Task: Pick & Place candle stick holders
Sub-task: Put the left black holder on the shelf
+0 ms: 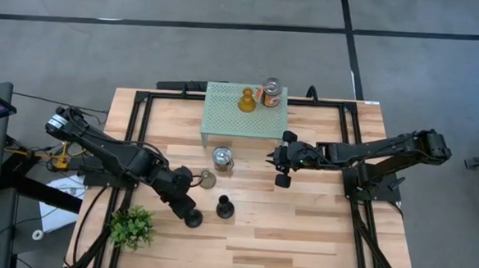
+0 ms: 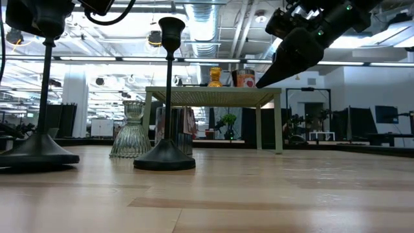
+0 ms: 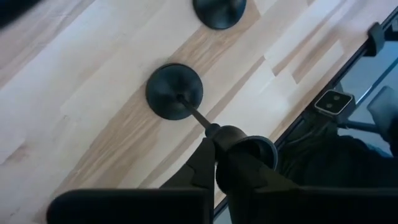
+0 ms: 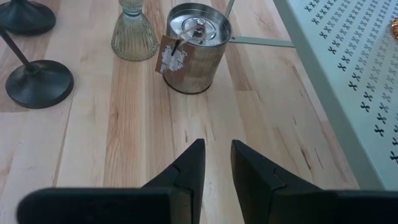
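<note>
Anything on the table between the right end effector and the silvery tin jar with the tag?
Nothing: in the right wrist view only bare wood planks lie between the right end effector and the silvery metal tin jar. The high view agrees.

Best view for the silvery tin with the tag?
Right wrist view: the silvery tin is close, showing lid, knob and tag. High view gives only its small top; low view has it mostly behind a black holder; left wrist view lacks it.
</note>
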Robot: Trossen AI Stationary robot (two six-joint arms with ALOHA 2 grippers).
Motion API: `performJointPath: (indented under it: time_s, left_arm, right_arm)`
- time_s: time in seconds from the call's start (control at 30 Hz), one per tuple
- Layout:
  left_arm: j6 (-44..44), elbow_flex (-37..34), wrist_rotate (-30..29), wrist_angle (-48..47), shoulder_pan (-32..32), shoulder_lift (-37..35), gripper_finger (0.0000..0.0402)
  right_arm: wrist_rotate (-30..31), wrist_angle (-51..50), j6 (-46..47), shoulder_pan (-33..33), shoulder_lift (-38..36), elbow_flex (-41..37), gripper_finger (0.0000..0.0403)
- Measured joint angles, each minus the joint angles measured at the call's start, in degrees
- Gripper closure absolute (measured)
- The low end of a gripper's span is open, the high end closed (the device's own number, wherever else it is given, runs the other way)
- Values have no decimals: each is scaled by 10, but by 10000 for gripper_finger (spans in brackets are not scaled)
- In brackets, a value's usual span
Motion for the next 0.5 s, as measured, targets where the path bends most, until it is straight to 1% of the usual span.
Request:
performJointPath:
  time_s: [0.17,0.3,0.37,0.43,0.5]
  left_arm:
    - [-34,0,-4,1,9,0,391]
    - [-57,4,21,-4,22,-3,392]
    - [-57,15,17,-9,28,-7,392]
    - [-57,32,17,-27,37,-13,392]
    - [-57,51,6,-65,47,-17,392]
  right_arm:
    - [0,0,0,0,0,0,333]
    - [0,0,0,0,0,0,333]
    - [0,-4,0,0,0,0,333]
    - [1,-9,0,0,0,0,333]
    - [2,-12,0,0,0,0,333]
